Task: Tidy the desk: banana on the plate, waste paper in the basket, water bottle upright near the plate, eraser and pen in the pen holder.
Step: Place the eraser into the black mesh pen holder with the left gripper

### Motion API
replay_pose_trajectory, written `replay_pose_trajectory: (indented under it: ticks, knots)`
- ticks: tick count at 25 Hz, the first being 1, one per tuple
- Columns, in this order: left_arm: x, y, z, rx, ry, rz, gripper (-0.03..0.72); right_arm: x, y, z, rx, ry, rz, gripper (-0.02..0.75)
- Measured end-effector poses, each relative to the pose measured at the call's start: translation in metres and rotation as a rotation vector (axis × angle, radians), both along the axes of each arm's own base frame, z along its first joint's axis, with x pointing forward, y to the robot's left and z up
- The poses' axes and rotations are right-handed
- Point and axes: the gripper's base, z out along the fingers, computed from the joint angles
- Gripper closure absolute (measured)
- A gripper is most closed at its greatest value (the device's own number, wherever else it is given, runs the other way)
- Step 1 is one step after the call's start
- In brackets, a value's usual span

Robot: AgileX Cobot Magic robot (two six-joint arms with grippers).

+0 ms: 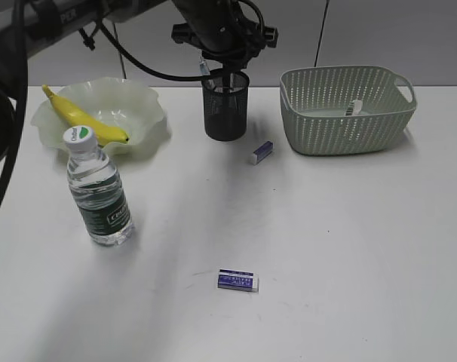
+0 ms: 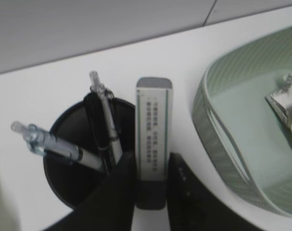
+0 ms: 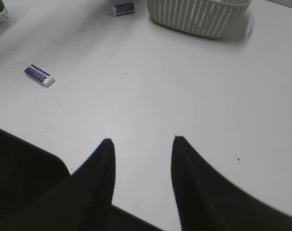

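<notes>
My left gripper [image 2: 153,161] is shut on a black eraser [image 2: 154,134] with a white sleeve, holding it upright at the rim of the black mesh pen holder [image 2: 83,163]. Three pens [image 2: 105,120] stand inside the holder. From outside, that gripper [image 1: 227,72] hangs over the pen holder [image 1: 226,105]. Two more erasers lie on the table, one [image 1: 262,151] near the holder and one [image 1: 238,280] at the front. The banana [image 1: 81,117] lies on the plate [image 1: 138,98]. The water bottle [image 1: 99,188] stands upright in front of it. My right gripper [image 3: 141,144] is open and empty over bare table.
The green basket [image 1: 348,109] stands at the back right with waste paper [image 1: 354,107] inside, close to the right of the pen holder. In the right wrist view the basket [image 3: 199,17] and the front eraser [image 3: 39,75] lie ahead.
</notes>
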Motion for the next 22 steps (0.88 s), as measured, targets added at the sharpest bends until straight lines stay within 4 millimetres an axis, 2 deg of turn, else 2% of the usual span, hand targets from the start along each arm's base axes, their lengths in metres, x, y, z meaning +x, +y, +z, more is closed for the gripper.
replay_pose_trajectory:
  ticks: [5,11,17,19,22]
  knots:
    - [0.011,0.000,-0.011,0.054,-0.099,-0.009,0.549,0.000,0.000,0.000,0.000,0.000,0.000,0.416]
    - [0.017,0.000,-0.033,0.090,-0.093,-0.010,0.549,0.000,0.000,0.000,0.000,0.000,0.000,0.416]
    - [0.023,0.004,-0.042,0.105,-0.092,-0.002,0.544,0.000,0.000,0.000,0.000,0.000,0.000,0.416]
    - [0.024,0.006,-0.042,0.105,-0.093,0.002,0.497,0.000,0.000,0.000,0.000,0.000,0.000,0.416]
    - [0.024,0.006,-0.042,0.103,-0.091,0.002,0.374,0.000,0.000,0.000,0.000,0.000,0.000,0.416]
